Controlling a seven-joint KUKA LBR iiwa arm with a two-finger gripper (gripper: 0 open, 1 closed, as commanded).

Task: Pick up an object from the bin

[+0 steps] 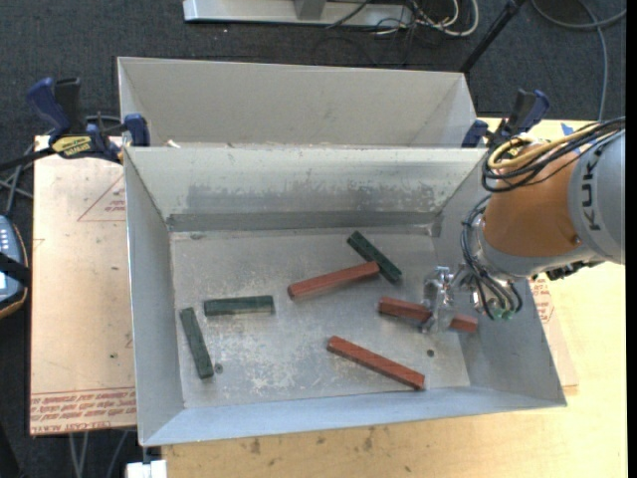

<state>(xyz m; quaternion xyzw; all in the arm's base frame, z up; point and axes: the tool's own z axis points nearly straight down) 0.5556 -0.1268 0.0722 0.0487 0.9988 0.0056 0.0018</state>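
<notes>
My gripper [435,307] is low at the right side of the bin, its metal fingers standing over a short red-brown bar [405,310] that lies flat on the floor there. The fingers reach down to the bar's right half. Another red-brown bar [375,362] lies diagonally just in front of it. Behind the gripper to the left, a dark green bar [374,257] leans across the end of another red-brown bar [333,281].
Two more dark green bars rest at the bin's left: one [239,307] lying level, one [196,343] angled near the left wall. The arm's orange cover and cables hang over the bin's right wall.
</notes>
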